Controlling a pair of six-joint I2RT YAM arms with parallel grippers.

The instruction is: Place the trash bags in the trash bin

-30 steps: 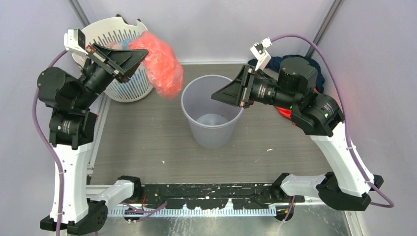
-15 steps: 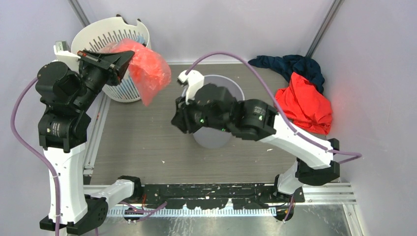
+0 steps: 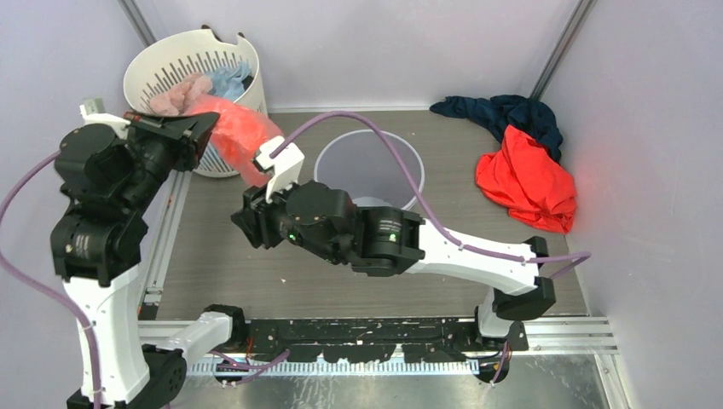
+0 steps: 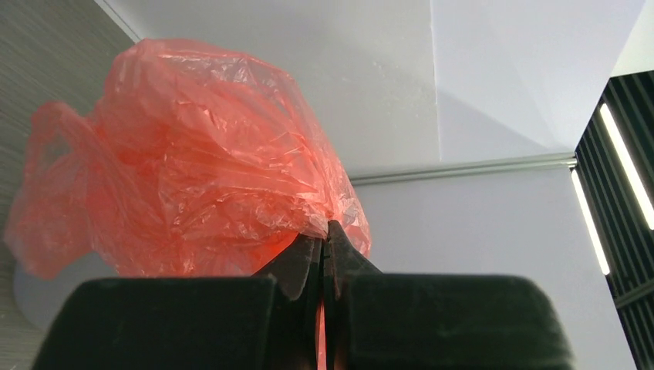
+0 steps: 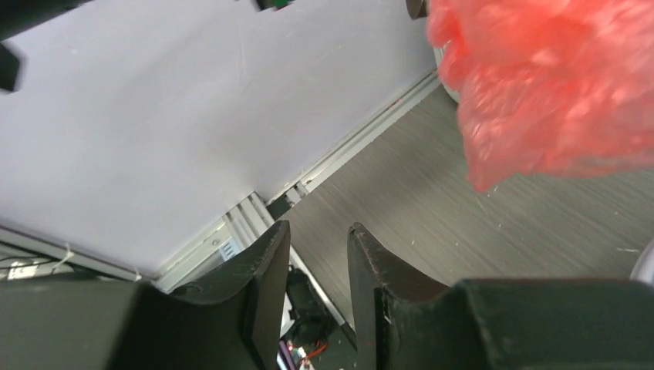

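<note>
The left arm stands tall to the left of the trash bin [image 3: 349,166], forearm level and pointing toward it. Its left end effector [image 4: 327,247] is clamped tight on a pinch of the trash bag [image 3: 239,136], fingertips meeting with film between them. The right arm reaches high above the table [image 3: 222,273] in front of the bin, and the right end effector [image 5: 312,270] lies to the bin's left, below the bag, fingers partly apart with nothing between them.

The bag is a crumpled, crinkly, translucent red-pink bundle hanging in the air left of the bin, outside it.

The bin stands upright with its mouth open. A white slotted laundry basket [image 3: 162,68] beyond the bag holds a pale pink cloth [image 3: 175,94] and a light blue cloth [image 3: 230,81]. Right of the bin lie a red-orange garment [image 3: 524,179] and a dark blue garment [image 3: 503,115].
</note>
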